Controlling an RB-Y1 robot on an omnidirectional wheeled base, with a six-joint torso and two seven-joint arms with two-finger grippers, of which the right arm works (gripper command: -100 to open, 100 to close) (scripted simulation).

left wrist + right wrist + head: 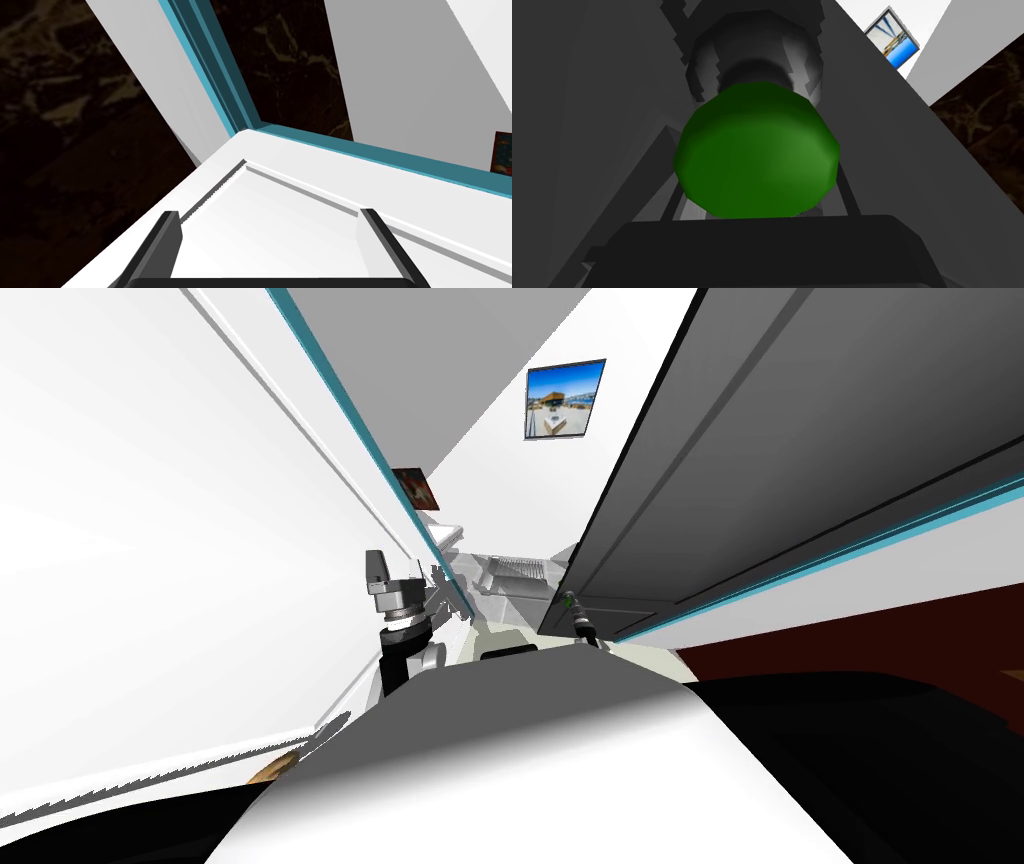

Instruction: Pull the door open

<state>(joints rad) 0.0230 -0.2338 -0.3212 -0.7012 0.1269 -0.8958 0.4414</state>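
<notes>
The green knob (756, 150) of the grey door (760, 438) on the right is squeezed by the right gripper (761, 197). The door seems partly open, so more pulling is needed. The left gripper (269, 211) is spread wide, empty.

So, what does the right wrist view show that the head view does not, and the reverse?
Only the right wrist view: the grey neck behind the green knob, seen close. Only the head view: the left gripper raised beside a white panel with a teal edge, and a small red picture. Both: the knob, the grey door that carries it, and the blue picture.
</notes>
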